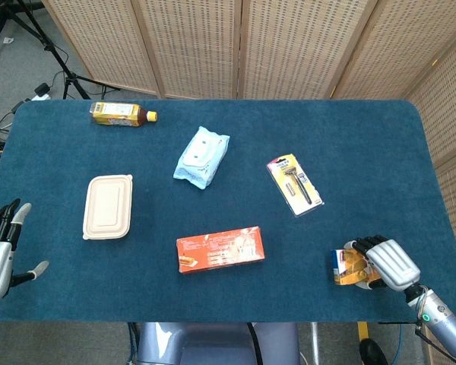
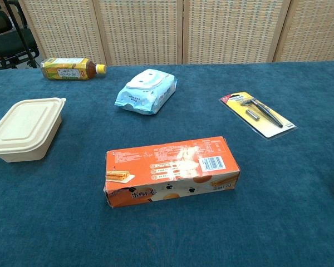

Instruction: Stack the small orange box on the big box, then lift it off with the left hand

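A deep blue table cloth [image 1: 349,144] is covering the whole table. The big box [image 1: 220,249] is showing orange with pale print, and the small orange box [image 1: 344,266] is showing a blue end. A yellow-labelled bottle [image 1: 121,114] is lying near the far left corner. The food container [image 1: 107,206] is looking cream, the wipes pack [image 1: 201,157] pale blue and white, the razor card [image 1: 294,185] yellow.

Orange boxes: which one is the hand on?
The small orange box at the table's right edge, under the right hand; the big box lies untouched mid-table.
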`<act>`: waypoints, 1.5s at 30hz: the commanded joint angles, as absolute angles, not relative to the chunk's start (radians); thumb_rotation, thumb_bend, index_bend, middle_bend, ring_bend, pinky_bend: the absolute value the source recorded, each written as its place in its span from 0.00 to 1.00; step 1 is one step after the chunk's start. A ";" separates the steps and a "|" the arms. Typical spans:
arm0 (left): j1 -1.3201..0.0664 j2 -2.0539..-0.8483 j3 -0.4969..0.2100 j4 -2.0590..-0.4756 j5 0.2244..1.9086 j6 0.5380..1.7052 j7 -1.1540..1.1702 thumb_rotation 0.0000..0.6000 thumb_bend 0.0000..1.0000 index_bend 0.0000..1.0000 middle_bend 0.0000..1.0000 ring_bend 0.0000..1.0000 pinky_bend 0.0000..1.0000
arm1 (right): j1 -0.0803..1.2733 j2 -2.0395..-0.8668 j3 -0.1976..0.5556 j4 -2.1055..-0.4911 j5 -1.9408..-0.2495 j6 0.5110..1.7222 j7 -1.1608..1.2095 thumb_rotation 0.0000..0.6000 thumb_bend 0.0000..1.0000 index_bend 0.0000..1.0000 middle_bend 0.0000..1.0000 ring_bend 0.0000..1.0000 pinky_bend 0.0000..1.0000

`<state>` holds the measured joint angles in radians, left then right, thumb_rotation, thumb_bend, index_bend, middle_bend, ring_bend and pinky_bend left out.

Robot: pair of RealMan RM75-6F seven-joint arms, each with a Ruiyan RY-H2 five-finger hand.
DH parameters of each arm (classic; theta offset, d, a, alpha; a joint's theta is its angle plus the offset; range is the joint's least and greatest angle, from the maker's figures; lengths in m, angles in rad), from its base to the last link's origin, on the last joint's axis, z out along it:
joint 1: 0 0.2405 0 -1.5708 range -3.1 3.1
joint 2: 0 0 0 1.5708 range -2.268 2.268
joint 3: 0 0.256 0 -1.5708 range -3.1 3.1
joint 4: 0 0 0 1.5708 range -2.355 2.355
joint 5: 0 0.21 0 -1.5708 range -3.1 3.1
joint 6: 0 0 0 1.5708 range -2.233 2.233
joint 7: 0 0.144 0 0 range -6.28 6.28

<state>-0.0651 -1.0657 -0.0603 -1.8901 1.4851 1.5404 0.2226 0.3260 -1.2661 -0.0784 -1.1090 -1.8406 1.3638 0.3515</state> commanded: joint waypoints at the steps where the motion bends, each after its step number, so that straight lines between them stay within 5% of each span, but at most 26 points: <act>1: -0.065 -1.063 -0.062 -1.892 1.481 1.539 0.217 1.00 0.00 0.00 0.00 0.00 0.00 | 0.383 -1.209 -0.051 -1.235 -1.897 1.400 0.303 1.00 0.15 0.59 0.71 0.76 0.64; 6: -0.062 -1.054 -0.062 -1.894 1.485 1.543 0.199 1.00 0.00 0.00 0.00 0.00 0.00 | 0.485 -1.127 0.010 -1.469 -1.924 1.311 0.122 1.00 0.15 0.59 0.71 0.77 0.65; 12: -0.059 -1.033 -0.072 -1.892 1.472 1.548 0.148 1.00 0.00 0.00 0.00 0.00 0.00 | 0.614 -1.121 0.104 -1.756 -1.779 1.045 -0.060 1.00 0.16 0.59 0.71 0.77 0.65; 19: -0.069 -1.018 -0.076 -1.891 1.448 1.520 0.123 1.00 0.00 0.00 0.00 0.00 0.00 | 0.760 -1.293 0.228 -1.862 -1.451 0.805 -0.372 1.00 0.16 0.59 0.71 0.77 0.65; 26: -0.071 -1.006 -0.077 -1.890 1.439 1.507 0.095 1.00 0.00 0.00 0.00 0.00 0.00 | 0.891 -1.533 0.271 -1.790 -1.143 0.816 -0.731 1.00 0.16 0.59 0.71 0.77 0.65; 33: -0.083 -0.996 -0.082 -1.882 1.419 1.480 0.074 1.00 0.00 0.00 0.00 0.00 0.00 | 0.978 -1.719 0.267 -1.776 -0.851 0.959 -0.957 1.00 0.13 0.59 0.68 0.76 0.65; 34: -0.085 -0.996 -0.083 -1.882 1.416 1.477 0.073 1.00 0.00 0.00 0.00 0.00 0.00 | 0.988 -1.740 0.269 -1.774 -0.826 0.981 -0.979 1.00 0.09 0.53 0.62 0.71 0.64; 36: -0.086 -0.995 -0.084 -1.882 1.412 1.474 0.074 1.00 0.00 0.00 0.00 0.00 0.00 | 1.005 -1.781 0.275 -1.759 -0.784 1.023 -1.009 1.00 0.01 0.29 0.35 0.42 0.52; 38: -0.087 -0.995 -0.085 -1.884 1.408 1.473 0.075 1.00 0.00 0.00 0.00 0.00 0.00 | 1.024 -1.819 0.279 -1.742 -0.703 1.052 -1.040 1.00 0.00 0.03 0.04 0.06 0.23; 41: -0.088 -0.995 -0.088 -1.880 1.402 1.472 0.071 1.00 0.00 0.00 0.00 0.00 0.00 | 1.034 -1.830 0.334 -1.790 -0.600 1.098 -1.023 1.00 0.00 0.00 0.00 0.00 0.06; 45: -0.095 -0.999 -0.090 -1.875 1.394 1.462 0.073 1.00 0.00 0.00 0.00 0.00 0.00 | 1.032 -1.770 0.358 -1.896 -0.612 1.149 -1.010 1.00 0.00 0.00 0.00 0.00 0.00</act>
<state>-0.0938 -0.9974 -0.0897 -1.8758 1.3946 1.4631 0.0722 1.0189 -1.7989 0.3224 -1.8219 -0.5995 1.0949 -1.0120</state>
